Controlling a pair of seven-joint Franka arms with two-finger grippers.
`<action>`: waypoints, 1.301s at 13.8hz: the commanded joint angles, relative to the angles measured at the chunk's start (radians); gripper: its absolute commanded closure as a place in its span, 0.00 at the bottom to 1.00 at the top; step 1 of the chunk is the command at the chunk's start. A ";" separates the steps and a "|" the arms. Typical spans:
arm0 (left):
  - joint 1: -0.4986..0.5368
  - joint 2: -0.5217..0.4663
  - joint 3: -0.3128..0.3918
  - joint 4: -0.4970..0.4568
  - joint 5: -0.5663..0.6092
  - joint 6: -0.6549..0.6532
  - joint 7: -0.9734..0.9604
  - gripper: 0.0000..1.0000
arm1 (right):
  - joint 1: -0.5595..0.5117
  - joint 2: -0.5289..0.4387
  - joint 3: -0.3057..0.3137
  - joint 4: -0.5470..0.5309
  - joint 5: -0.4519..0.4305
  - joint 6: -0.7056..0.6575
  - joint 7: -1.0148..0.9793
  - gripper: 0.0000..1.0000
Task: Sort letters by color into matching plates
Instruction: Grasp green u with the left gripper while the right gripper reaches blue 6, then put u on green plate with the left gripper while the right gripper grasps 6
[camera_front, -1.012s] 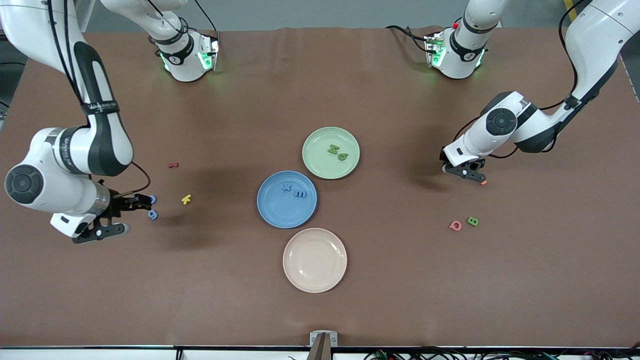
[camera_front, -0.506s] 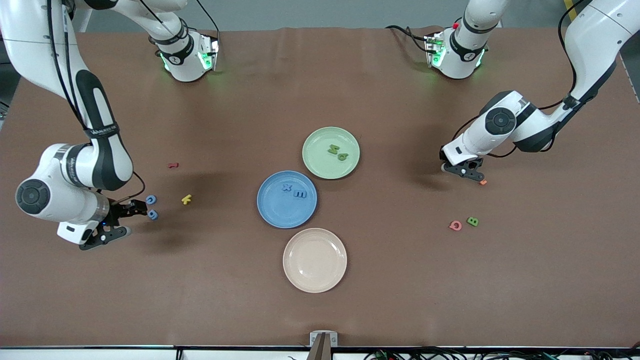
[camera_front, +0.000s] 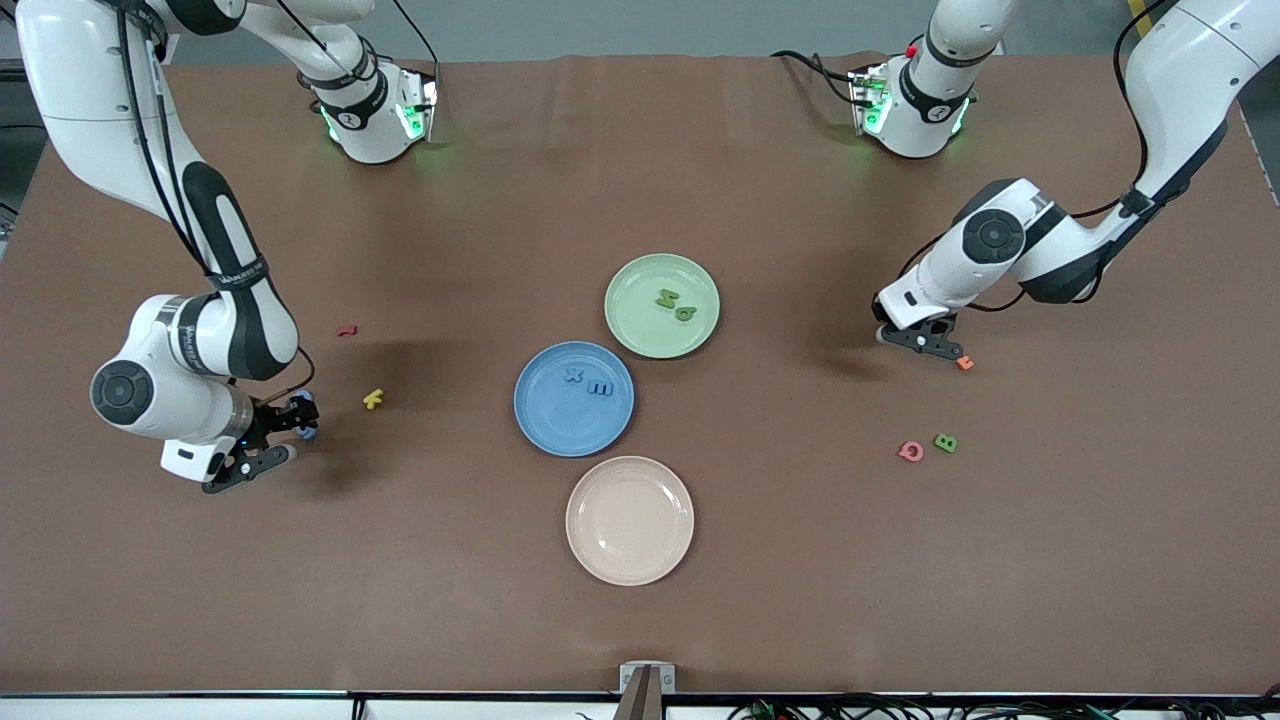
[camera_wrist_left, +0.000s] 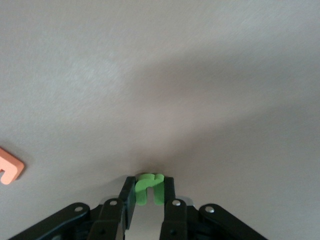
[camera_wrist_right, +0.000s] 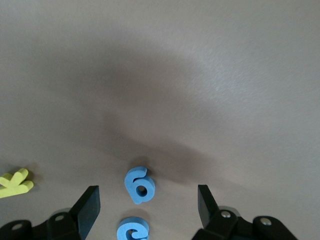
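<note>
The left end effector is down at the counter near the left arm's end, its fingers now pinched together on a small green letter — a second ago they stood spread around that spot. An orange letter lies just beside it, and a green letter B and a pink letter lie side by side nearer the front camera.

The right end effector has moved in from the counter's edge since the earlier frame and now sits low with its fingers spread on either side of two blue letters — one between the fingertips, the other closer in toward the wrist. A yellow letter lies near them, a dark red one farther from the camera.

At mid-counter the green plate holds two green letters, the blue plate two blue ones, and the cream plate lies nearest the camera, all unchanged.
</note>
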 joint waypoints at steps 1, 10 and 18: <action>-0.029 0.014 -0.024 0.021 -0.008 0.003 -0.060 0.99 | -0.003 -0.014 0.008 -0.031 -0.016 0.016 -0.007 0.24; -0.437 0.019 -0.015 0.214 -0.258 -0.005 -0.414 1.00 | 0.003 0.004 0.008 -0.053 -0.015 0.068 -0.009 0.41; -0.787 0.056 0.105 0.350 -0.298 -0.005 -0.773 0.99 | 0.005 0.012 0.008 -0.051 -0.015 0.076 -0.007 0.74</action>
